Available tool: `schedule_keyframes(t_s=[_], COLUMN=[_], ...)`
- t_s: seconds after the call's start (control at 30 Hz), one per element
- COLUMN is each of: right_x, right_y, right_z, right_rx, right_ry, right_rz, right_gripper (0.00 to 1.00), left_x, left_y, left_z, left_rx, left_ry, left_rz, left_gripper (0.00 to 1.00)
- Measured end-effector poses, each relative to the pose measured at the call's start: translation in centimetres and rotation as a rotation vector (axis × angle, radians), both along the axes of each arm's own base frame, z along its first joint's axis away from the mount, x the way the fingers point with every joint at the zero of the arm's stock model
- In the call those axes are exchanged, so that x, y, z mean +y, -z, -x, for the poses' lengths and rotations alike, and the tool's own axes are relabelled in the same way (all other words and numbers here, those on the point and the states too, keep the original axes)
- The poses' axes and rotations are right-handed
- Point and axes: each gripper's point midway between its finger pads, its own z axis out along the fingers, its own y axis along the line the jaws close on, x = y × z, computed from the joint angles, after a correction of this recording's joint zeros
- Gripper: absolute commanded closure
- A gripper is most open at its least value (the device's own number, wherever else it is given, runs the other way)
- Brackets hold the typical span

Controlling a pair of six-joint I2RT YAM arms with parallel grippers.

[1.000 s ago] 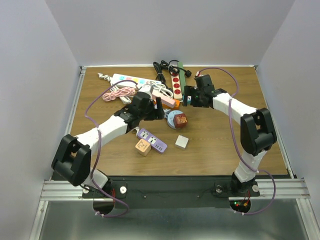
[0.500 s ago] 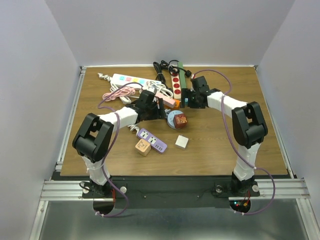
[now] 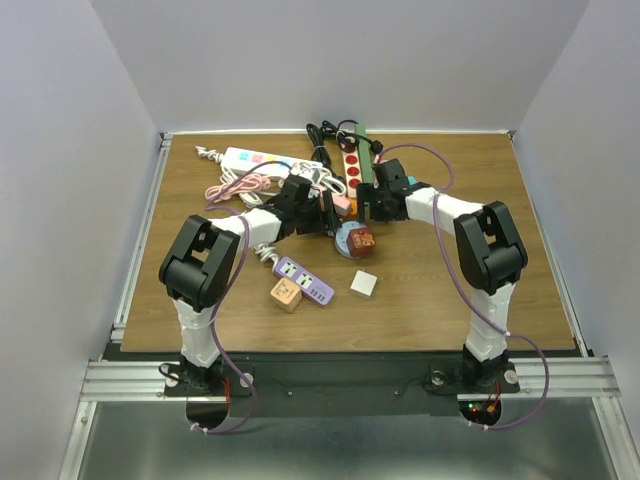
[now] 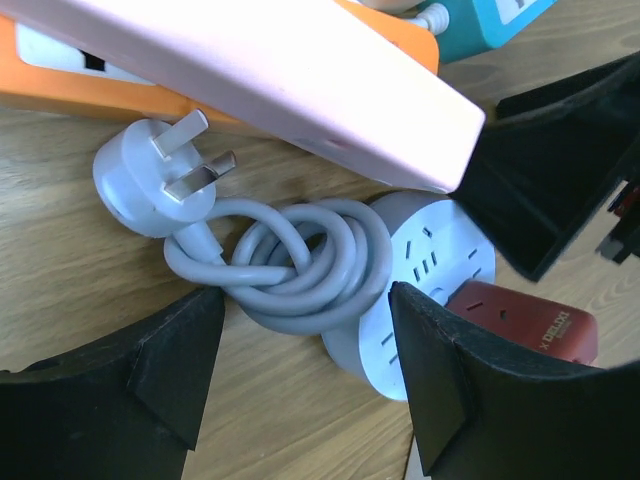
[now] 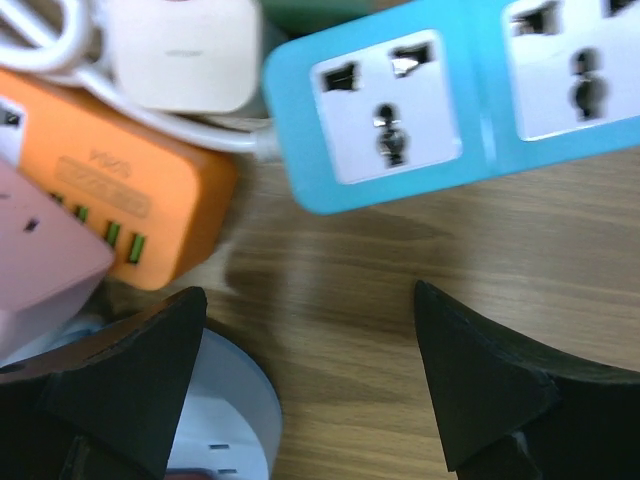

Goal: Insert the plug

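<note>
The left fingers (image 4: 170, 380) stand apart and grip nothing. They straddle the coiled grey lead (image 4: 300, 260), with its two-pin plug (image 4: 150, 185) lying loose on the bench (image 4: 80, 290) at about ten o'clock from the gap and a round white socket hub (image 4: 430, 260) at about three o'clock. A pink strip (image 4: 280, 70) lies over an orange one (image 4: 60, 85) across the twelve o'clock side. The right fingers (image 5: 120, 380) are also spread and empty over bare wood, with a blue socket strip (image 5: 400, 110) at twelve to one o'clock. Over the last second both pairs have narrowed a little and pushed deeper into the pile of strips. The left arm (image 3: 250, 225) has folded its elbow in tight and the right arm (image 3: 440, 205) has done the same. That looks like the end of the approach, with the plug not yet picked up and nothing inserted. From above, both forearms lie low and converge at the bench's twelve o'clock side, wrists almost facing. Which socket is meant I cannot tell.
</note>
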Motion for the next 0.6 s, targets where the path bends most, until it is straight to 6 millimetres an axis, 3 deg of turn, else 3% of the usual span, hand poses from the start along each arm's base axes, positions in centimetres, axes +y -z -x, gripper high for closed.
schedule_keyframes(t_s=[0.2, 0.43, 0.6], right_x=[1.8, 1.6, 1.7], right_y=[0.1, 0.2, 0.2], right_z=[2.7, 9.0, 10.6], right_rx=[-0.011, 0.066, 0.096], right_ry=[-0.057, -0.097, -0.101], right_rz=[-0.018, -0.023, -0.034], right_gripper=[0.13, 0.13, 0.13], left_x=[-0.8, -2.3, -4.7], left_y=[0.8, 0.4, 0.2], left_z=[0.4, 0.6, 0.5], left_rx=[0.026, 0.019, 0.021], left_ry=[0.037, 0.096, 0.160], left_rz=[0.034, 0.091, 0.124], left_gripper=[0.23, 0.23, 0.23])
